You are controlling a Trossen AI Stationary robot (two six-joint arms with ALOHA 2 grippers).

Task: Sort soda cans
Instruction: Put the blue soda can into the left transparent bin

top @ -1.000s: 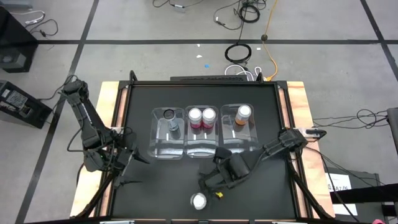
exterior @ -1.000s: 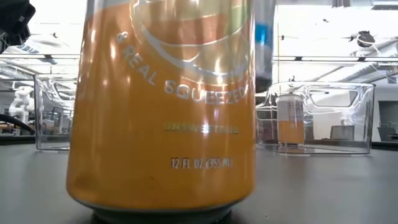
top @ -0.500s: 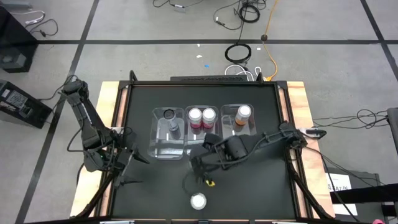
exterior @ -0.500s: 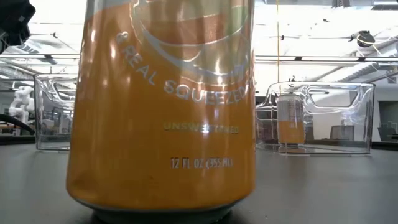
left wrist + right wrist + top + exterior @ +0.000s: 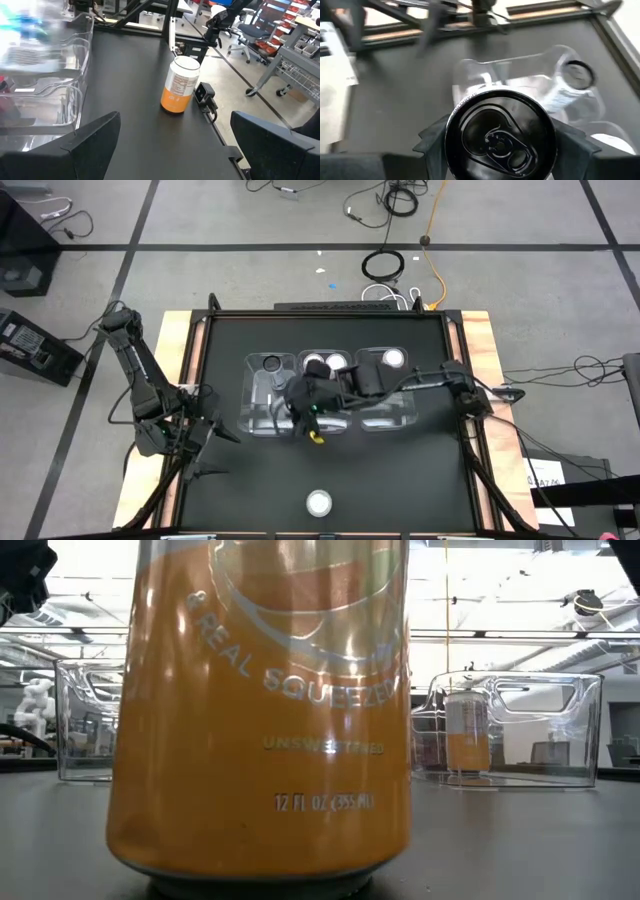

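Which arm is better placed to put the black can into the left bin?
The right. Its gripper already holds the black can and hangs over the left bin, where another black can stands. The left gripper waits at the table's left edge.

Right arm stretched across toward the left, right hand over mid-tabletop, its 2 fingers clamped on a dark can. Left arm folded at the left edge, left hand spread wide, holding nothing.
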